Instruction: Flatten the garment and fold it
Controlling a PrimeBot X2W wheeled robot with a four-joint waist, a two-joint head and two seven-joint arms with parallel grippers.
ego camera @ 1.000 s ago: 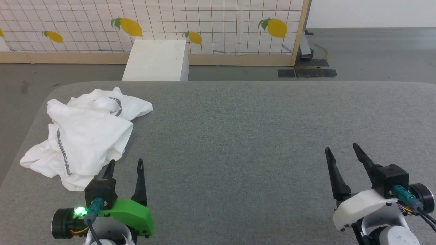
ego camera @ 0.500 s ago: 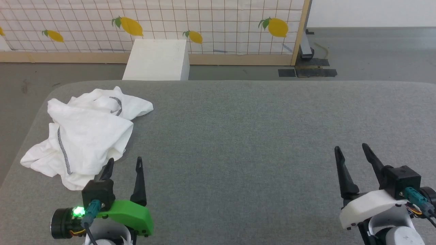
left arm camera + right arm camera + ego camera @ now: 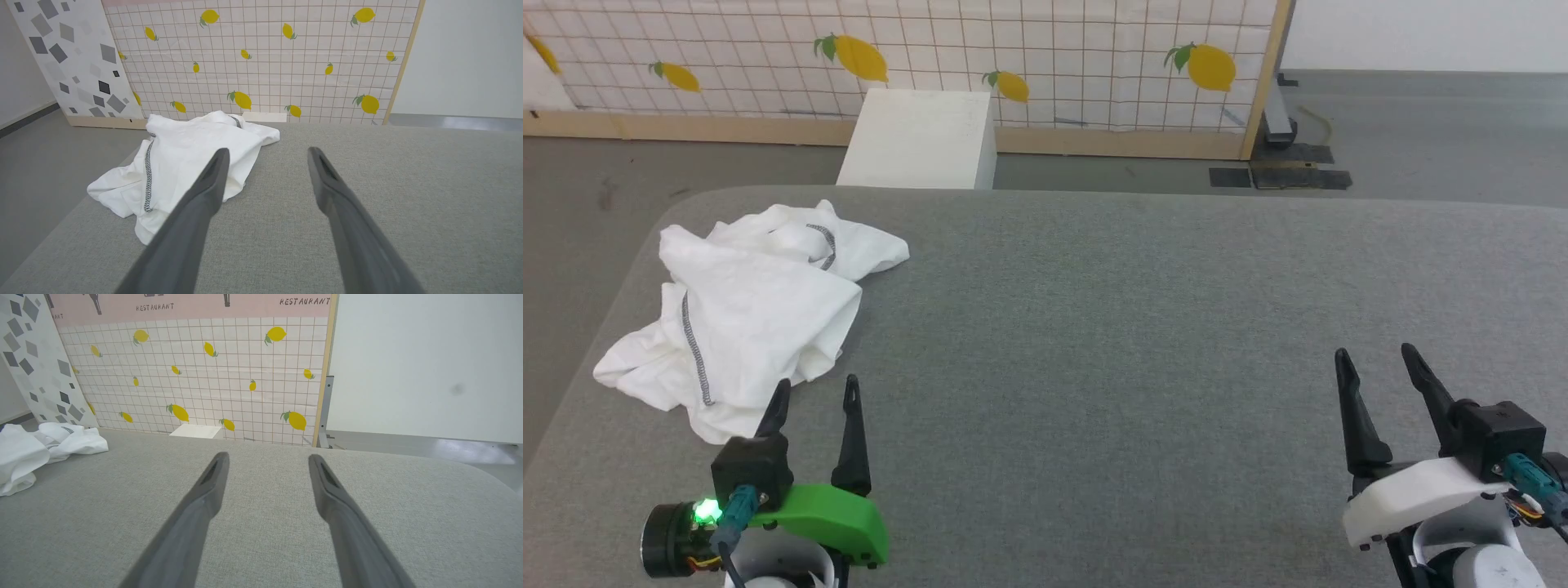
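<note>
Garment (image 3: 760, 318) crumpled at the far left of the worktop (image 3: 1094, 327), both hands spread and empty

The garment is a white shirt of soft cloth, lying in a loose, rumpled heap near the worktop's left edge and far corner. It is bunched and folded over on itself, with no sleeve or body laid out flat. One line of dark grey zigzag stitching runs down the left part of the heap, and a shorter curved line shows near its far end. A rounded lobe of cloth sticks out to the right at the far side, and the near edge ends in wrinkled folds on the grey fabric surface.

The left hand (image 3: 817, 382) sits just at the garment's near edge, its two dark fingers wide apart with nothing between them. In the left wrist view one finger crosses in front of the cloth, but it does not touch it. The right hand (image 3: 1374, 352) is well apart from the garment, over bare worktop at the near right, its fingers likewise spread and holding nothing.

Beyond the worktop a white box (image 3: 920, 139) stands on the floor against a gridded screen (image 3: 1054, 57) printed with lemons.
</note>
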